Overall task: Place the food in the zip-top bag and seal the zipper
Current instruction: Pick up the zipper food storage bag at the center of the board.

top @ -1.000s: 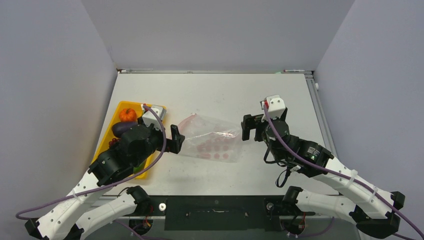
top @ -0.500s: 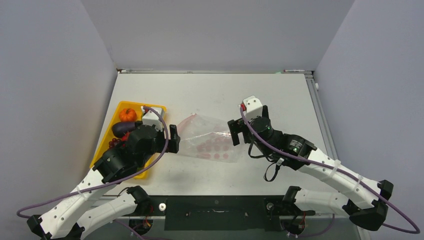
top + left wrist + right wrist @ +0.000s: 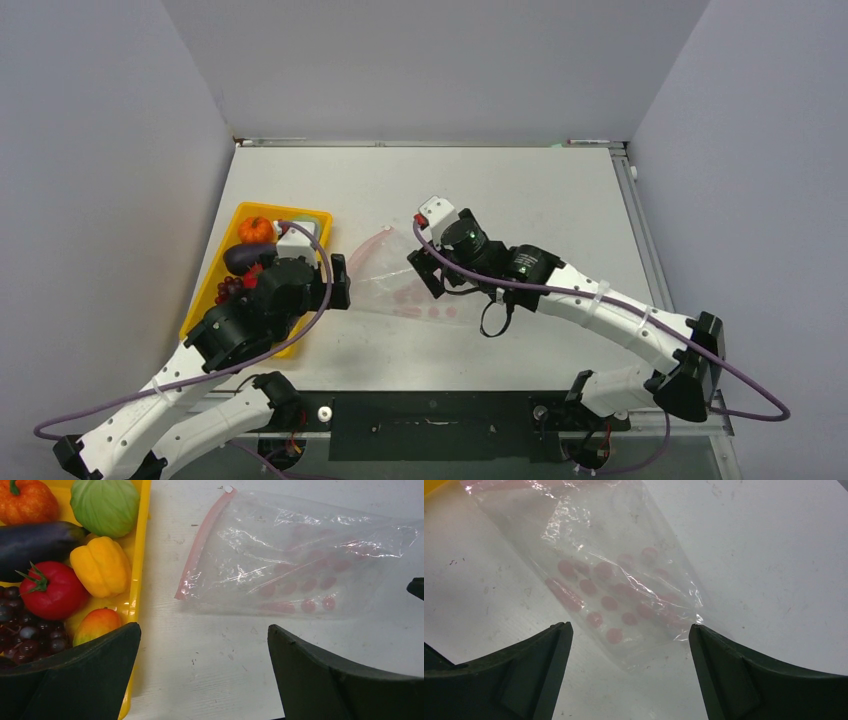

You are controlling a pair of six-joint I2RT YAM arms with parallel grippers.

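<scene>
The food lies in a yellow tray (image 3: 139,555): orange pumpkin (image 3: 25,500), green cabbage (image 3: 105,505), dark eggplant (image 3: 35,542), yellow pepper (image 3: 101,565), tomato (image 3: 50,590), grape cluster (image 3: 20,640). The clear zip-top bag (image 3: 400,285) lies flat and empty on the table beside the tray. Its pinkish-red zipper (image 3: 200,545) faces the tray. My left gripper (image 3: 204,645) is open and empty, over the table just short of the bag's mouth. My right gripper (image 3: 630,640) is open and empty, hovering over the bag's (image 3: 614,575) dotted closed end.
The yellow tray (image 3: 215,290) sits at the table's left, partly under my left arm. Grey walls enclose the table on three sides. White tabletop (image 3: 560,200) stretches to the right of the bag.
My right arm has swung left across the table and now hovers over the bag. My left gripper has drawn back slightly toward the tray. The bag has not moved.
</scene>
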